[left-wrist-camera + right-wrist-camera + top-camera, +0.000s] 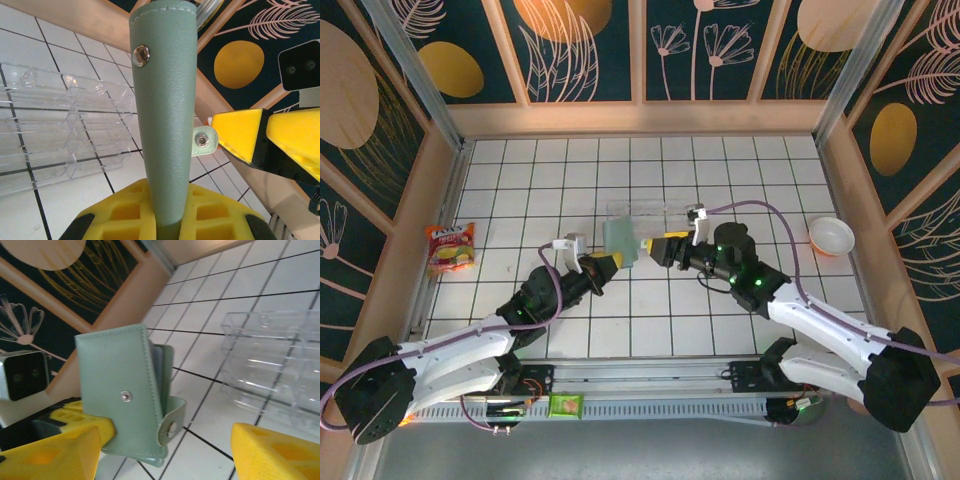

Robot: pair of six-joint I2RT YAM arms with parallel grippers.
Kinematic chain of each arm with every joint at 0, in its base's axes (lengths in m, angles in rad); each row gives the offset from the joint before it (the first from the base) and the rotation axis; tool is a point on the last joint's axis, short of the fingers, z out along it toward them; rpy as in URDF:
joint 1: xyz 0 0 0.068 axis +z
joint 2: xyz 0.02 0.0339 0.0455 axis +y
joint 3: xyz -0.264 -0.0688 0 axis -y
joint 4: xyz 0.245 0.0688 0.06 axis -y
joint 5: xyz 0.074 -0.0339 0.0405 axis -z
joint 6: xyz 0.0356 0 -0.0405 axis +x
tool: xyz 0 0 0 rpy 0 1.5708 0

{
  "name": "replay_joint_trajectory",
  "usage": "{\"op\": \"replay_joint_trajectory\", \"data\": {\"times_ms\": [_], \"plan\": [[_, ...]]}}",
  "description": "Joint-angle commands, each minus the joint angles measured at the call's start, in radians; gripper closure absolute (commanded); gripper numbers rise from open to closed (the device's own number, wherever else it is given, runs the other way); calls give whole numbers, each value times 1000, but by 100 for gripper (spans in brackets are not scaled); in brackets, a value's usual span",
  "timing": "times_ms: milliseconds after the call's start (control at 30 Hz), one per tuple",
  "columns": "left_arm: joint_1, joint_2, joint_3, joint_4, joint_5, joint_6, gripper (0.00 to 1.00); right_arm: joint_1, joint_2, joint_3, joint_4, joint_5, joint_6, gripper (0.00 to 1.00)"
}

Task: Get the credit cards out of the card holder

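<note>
My left gripper (609,265) (167,212) is shut on the lower edge of the grey-green card holder (618,237) (165,120) and holds it upright above the tiles. Its snap tab (204,141) (171,426) hangs unfastened, away from the stud on the front panel (126,397). My right gripper (654,250) (165,442) stands open just right of the holder, with the tab between its yellow fingers (55,455) but not touching them. A pale blue-grey edge (159,367) shows between the two panels. The credit cards are hidden.
A clear tiered plastic rack (650,211) (55,130) (275,365) lies on the tiles just behind the holder. A white bowl (831,236) stands at the right wall and a snack packet (451,247) at the left wall. A small green packet (565,404) sits on the front rail.
</note>
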Motion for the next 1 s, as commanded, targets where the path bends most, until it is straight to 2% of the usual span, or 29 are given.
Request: {"op": "replay_joint_trajectory", "data": {"times_ms": [0, 200, 400, 500, 633, 733, 833, 967], "plan": [[5, -23, -3, 90, 23, -4, 100, 25, 47, 29, 65, -33, 5, 30], [6, -25, -11, 107, 27, -16, 100, 48, 124, 66, 37, 52, 27, 32], [6, -29, -23, 111, 28, -27, 100, 49, 138, 78, 38, 92, 51, 40], [6, -28, -28, 119, 30, -31, 100, 48, 157, 78, 46, 93, 63, 54], [7, -24, -31, 125, 31, -38, 100, 50, 188, 87, 46, 83, 66, 76], [7, -17, -31, 122, 33, -46, 100, 52, 186, 88, 33, 100, 66, 100], [6, 0, -13, 44, 17, -73, 100, 53, 176, 114, -92, 158, 69, 100], [6, 57, 14, -80, 58, -114, 90, 67, 152, 99, -230, 186, 97, 100]]}}
